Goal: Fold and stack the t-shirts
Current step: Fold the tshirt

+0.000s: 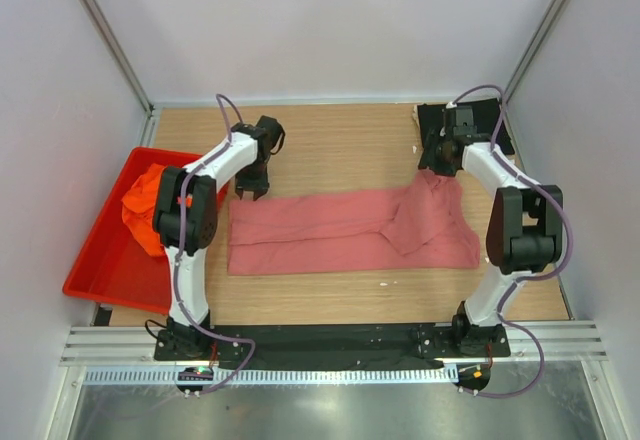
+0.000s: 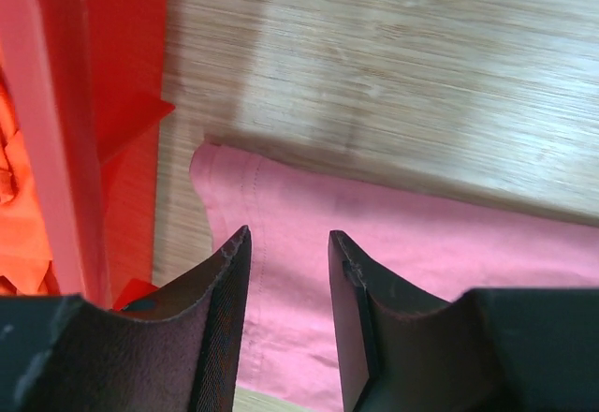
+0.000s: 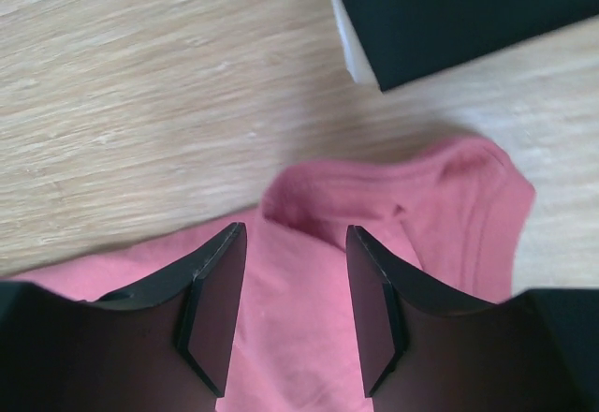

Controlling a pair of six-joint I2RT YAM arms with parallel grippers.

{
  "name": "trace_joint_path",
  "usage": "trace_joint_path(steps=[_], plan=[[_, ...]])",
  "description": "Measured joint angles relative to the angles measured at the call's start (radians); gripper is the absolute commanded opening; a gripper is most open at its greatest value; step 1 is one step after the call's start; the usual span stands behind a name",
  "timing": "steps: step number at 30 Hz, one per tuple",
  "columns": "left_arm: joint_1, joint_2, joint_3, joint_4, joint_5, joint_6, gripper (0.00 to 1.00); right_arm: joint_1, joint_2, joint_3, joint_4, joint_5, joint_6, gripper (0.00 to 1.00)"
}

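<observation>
There's the left tool (image 1: 248, 192), parted and empty, over the far-left corner of the rose-red shirt (image 1: 340, 232). The right tool (image 1: 441, 165) gapes above its bunched far-right sleeve. The shirt lies spread across the desk (image 1: 340, 140). I'd pinch both far edges level and together, or the fold skews.

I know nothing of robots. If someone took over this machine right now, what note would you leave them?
The left hand is open and empty over the left end of the rose shirt; the right hand likewise over its right end. The orange shirt lies crumpled in the red tray; the black shirt lies flat at the far right corner. Done: rose shirt seemingly folded into a long band. Left: finish it, fold the orange one, stack all.
</observation>
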Motion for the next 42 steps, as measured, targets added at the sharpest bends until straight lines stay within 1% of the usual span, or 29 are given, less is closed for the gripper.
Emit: trace_joint_path(steps=[4,6,7,8,10,11,13,14,21,23,24,25,27,29,31,34,37,39,42], plan=[[0.006,0.035,0.0,-0.004,0.005,0.012,0.38,0.0,0.073,0.046,0.011,-0.057,-0.046,0.52],[0.006,0.045,0.001,-0.004,0.008,0.015,0.37,-0.001,0.095,0.051,0.011,-0.076,-0.059,0.49],[0.006,0.051,0.002,-0.005,0.008,0.016,0.36,-0.002,0.107,0.053,0.011,-0.083,-0.063,0.46],[0.005,0.059,0.003,-0.004,0.008,0.018,0.36,-0.004,0.115,0.053,0.011,-0.087,-0.066,0.36],[0.005,0.071,0.003,-0.005,0.007,0.017,0.35,-0.01,0.121,0.053,0.011,-0.089,-0.07,0.27],[0.006,0.077,0.003,-0.004,0.007,0.017,0.35,-0.014,0.121,0.053,0.011,-0.089,-0.067,0.17],[0.007,0.096,0.005,-0.005,0.005,0.013,0.35,-0.033,0.12,0.052,0.017,-0.084,-0.059,0.05],[0.008,0.106,0.007,-0.008,0.003,0.012,0.35,-0.044,0.12,0.048,0.026,-0.081,-0.053,0.01],[0.009,0.131,0.043,-0.034,-0.026,0.003,0.36,-0.11,0.088,-0.045,0.065,-0.056,-0.011,0.01],[0.009,0.135,0.048,-0.039,-0.031,0.001,0.36,-0.109,0.088,-0.046,0.069,-0.055,-0.005,0.04],[0.009,0.138,0.052,-0.042,-0.033,0.001,0.36,-0.109,0.088,-0.046,0.07,-0.055,-0.002,0.06],[0.009,0.14,0.055,-0.045,-0.036,0.0,0.37,-0.108,0.088,-0.046,0.075,-0.056,0.001,0.13],[0.009,0.145,0.064,-0.053,-0.039,-0.002,0.38,-0.106,0.088,-0.045,0.076,-0.059,0.008,0.21],[0.01,0.15,0.075,-0.062,-0.042,-0.003,0.39,-0.105,0.087,-0.038,0.063,-0.056,0.026,0.33],[0.011,0.153,0.089,-0.068,-0.042,-0.003,0.4,-0.105,0.087,-0.01,0.027,-0.043,0.061,0.38],[0.013,0.155,0.126,-0.071,-0.039,-0.002,0.41,-0.104,0.082,0.053,-0.048,0.014,0.126,0.4],[0.013,0.145,0.164,-0.071,-0.037,-0.002,0.42,-0.104,0.05,0.095,-0.147,0.115,0.214,0.4],[0.013,0.124,0.169,-0.069,-0.032,-0.002,0.43,-0.105,0.011,0.094,-0.21,0.171,0.269,0.4],[0.003,0.061,0.148,-0.056,0.005,-0.001,0.43,-0.107,-0.065,0.049,-0.269,0.22,0.341,0.4]])
